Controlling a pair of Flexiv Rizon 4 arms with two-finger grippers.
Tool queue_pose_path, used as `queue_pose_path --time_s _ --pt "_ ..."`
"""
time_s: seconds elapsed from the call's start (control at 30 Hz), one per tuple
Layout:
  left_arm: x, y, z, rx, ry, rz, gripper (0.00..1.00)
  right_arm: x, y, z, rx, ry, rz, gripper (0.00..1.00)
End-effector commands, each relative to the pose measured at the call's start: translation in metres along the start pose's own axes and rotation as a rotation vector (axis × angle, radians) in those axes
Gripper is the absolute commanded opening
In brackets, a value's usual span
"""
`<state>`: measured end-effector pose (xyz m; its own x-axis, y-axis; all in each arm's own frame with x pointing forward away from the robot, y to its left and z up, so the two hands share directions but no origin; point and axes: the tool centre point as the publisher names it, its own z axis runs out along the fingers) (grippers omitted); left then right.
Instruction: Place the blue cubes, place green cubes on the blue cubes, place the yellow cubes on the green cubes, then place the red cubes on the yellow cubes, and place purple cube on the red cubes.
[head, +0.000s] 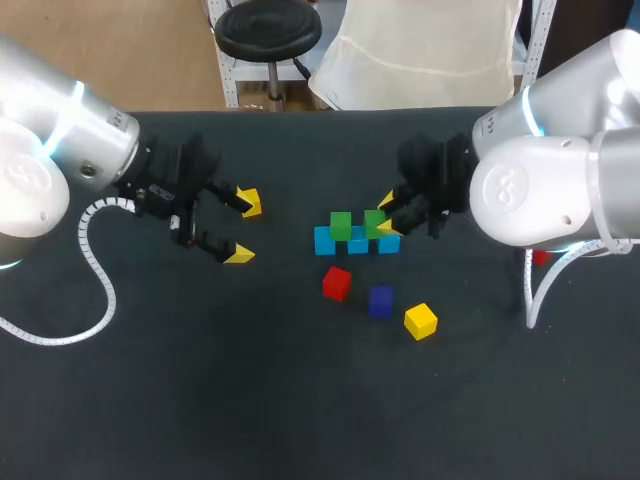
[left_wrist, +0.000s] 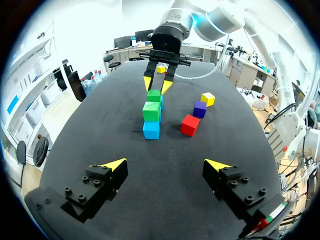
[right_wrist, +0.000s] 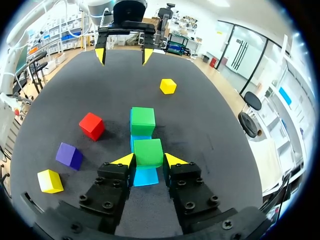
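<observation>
Three blue cubes (head: 357, 242) lie in a row at mid-table. One green cube (head: 341, 224) rests on the row's left part. My right gripper (right_wrist: 148, 161) is shut on a second green cube (right_wrist: 148, 152), which it holds on or just over the nearest blue cube (right_wrist: 146, 176). A red cube (head: 337, 283), a purple cube (head: 380, 300) and a yellow cube (head: 421, 321) lie loose in front of the row. Another yellow cube (right_wrist: 168, 86) sits beside my left gripper (head: 243, 229), which hangs open and empty to the left of the row.
A small red piece (head: 540, 257) peeks out from under my right arm. In the left wrist view a further yellow cube (left_wrist: 161, 69) shows beyond the right gripper (left_wrist: 158, 82). The black table (head: 200, 400) stretches wide in front.
</observation>
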<state>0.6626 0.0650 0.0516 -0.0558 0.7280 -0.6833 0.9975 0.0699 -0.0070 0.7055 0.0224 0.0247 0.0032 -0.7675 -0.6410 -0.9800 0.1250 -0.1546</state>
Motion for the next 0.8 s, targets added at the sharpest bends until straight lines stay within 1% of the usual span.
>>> queue_pose_path --time_s 0.03,0.1,0.2,0.33,0.43,0.5,0.63,0.67,0.7,0.73,0.77,0.8 --pt "0.0016 -0.0009 -0.0003 -0.002 -0.005 0.003 1.00 0.0004 -0.0009 0.0002 -0.003 -0.001 0.001 0.25" --pt "0.0016 -0.0009 -0.0003 -0.002 -0.005 0.003 1.00 0.0003 -0.0009 0.0003 -0.003 -0.002 0.001 0.28" --pt "0.0016 -0.0009 -0.0003 -0.002 -0.005 0.003 1.00 0.0002 -0.0010 0.0004 -0.003 -0.003 0.002 0.29" --pt "0.0016 -0.0009 -0.0003 -0.002 -0.005 0.003 1.00 0.0005 -0.0011 0.0006 -0.005 -0.002 0.004 0.34" --pt "0.0016 -0.0009 -0.0003 -0.002 -0.005 0.003 1.00 0.0007 -0.0010 0.0007 -0.007 -0.002 0.004 0.39" --pt "0.0016 -0.0009 -0.0003 -0.002 -0.005 0.003 1.00 0.0008 -0.0010 0.0007 -0.009 -0.003 0.004 0.45" --pt "0.0016 -0.0009 -0.0003 -0.002 -0.005 0.003 1.00 0.0008 -0.0011 0.0009 -0.011 -0.003 0.003 0.49" --pt "0.0016 -0.0009 -0.0003 -0.002 -0.005 0.003 1.00 0.0007 -0.0010 0.0009 -0.012 -0.003 0.003 0.53" --pt "0.0016 -0.0009 -0.0003 -0.002 -0.005 0.003 1.00 0.0006 -0.0010 0.0009 -0.013 -0.003 0.004 0.58" --pt "0.0016 -0.0009 -0.0003 -0.002 -0.005 0.003 1.00 0.0001 -0.0008 0.0001 -0.014 -0.004 0.004 0.85" --pt "0.0016 -0.0009 -0.0003 -0.002 -0.005 0.003 1.00 -0.0005 -0.0008 -0.0011 -0.014 -0.005 0.005 1.00" --pt "0.0016 -0.0009 -0.0003 -0.002 -0.005 0.003 1.00 -0.0010 -0.0010 -0.0030 -0.014 -0.007 0.007 1.00"
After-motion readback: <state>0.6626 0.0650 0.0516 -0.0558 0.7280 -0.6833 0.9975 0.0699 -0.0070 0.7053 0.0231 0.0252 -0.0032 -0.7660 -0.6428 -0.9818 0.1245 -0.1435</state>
